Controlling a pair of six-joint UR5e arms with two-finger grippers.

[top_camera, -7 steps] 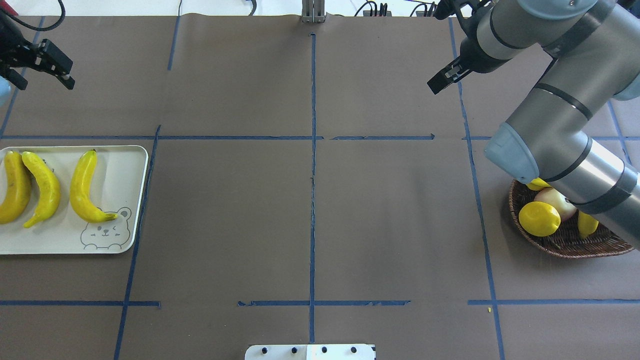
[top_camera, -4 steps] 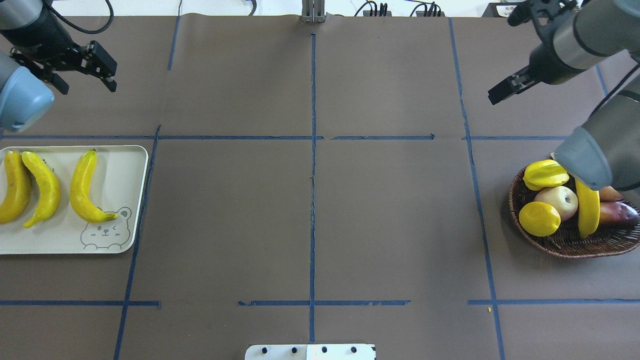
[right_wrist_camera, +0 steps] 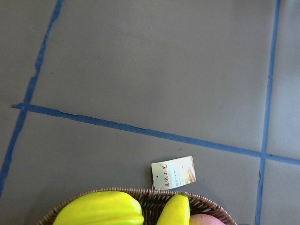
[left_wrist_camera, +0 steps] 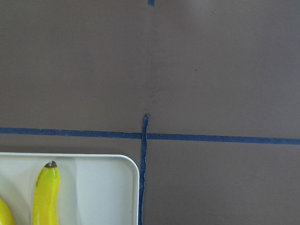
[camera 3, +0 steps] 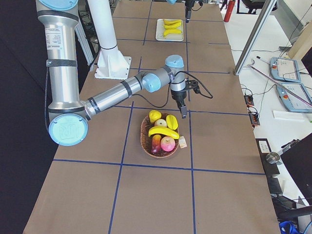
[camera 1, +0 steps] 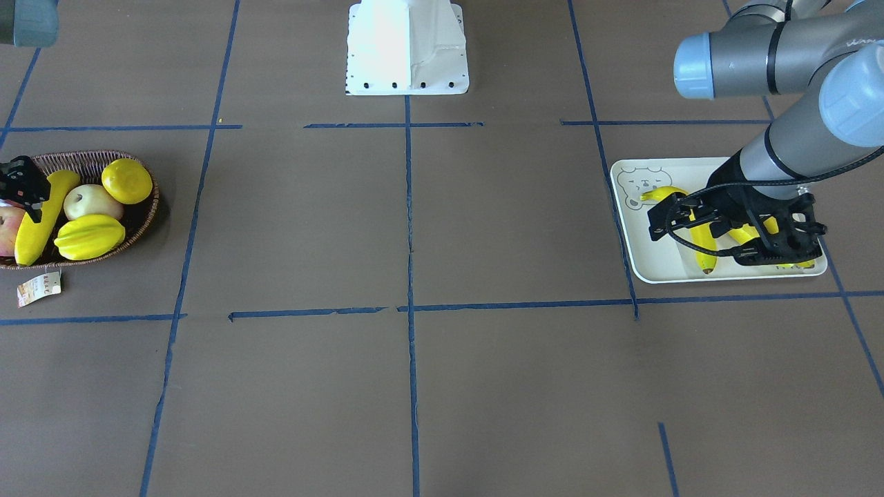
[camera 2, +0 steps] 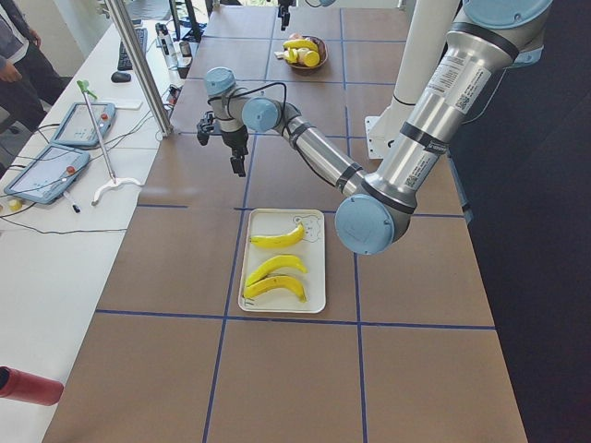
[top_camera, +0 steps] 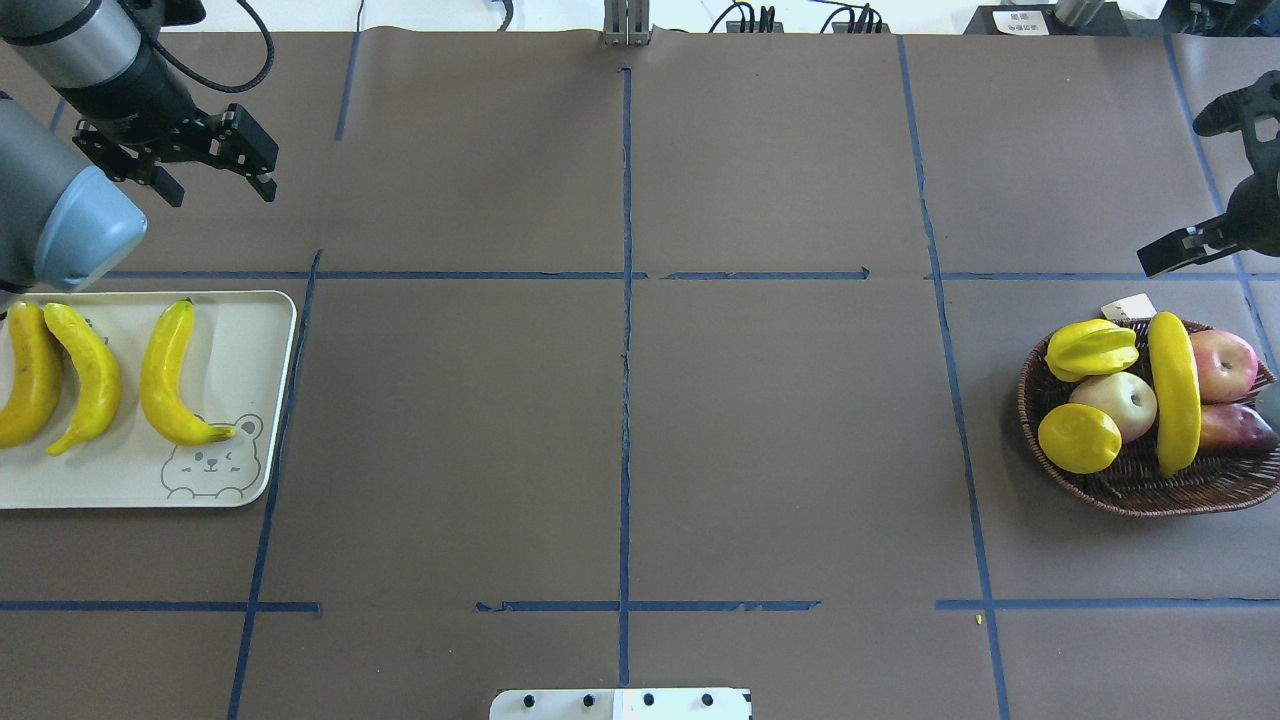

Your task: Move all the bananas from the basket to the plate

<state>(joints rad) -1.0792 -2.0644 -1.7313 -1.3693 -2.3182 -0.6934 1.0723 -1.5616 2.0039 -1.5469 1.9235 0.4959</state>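
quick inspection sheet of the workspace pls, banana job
Surface: brown table with a blue tape grid.
Job's things: three bananas on the plate; one banana in the basket, lying across other fruit.
Clutter: starfruit, lemon, two apples and a dark red fruit in the basket; paper tag beside it.
Claws: left claw open, empty, raised past the plate; right claw beyond the basket, nothing seen in it, jaws unclear.
Cables: black cable on the left wrist.
Surroundings: bench with pendants; a person at its edge.
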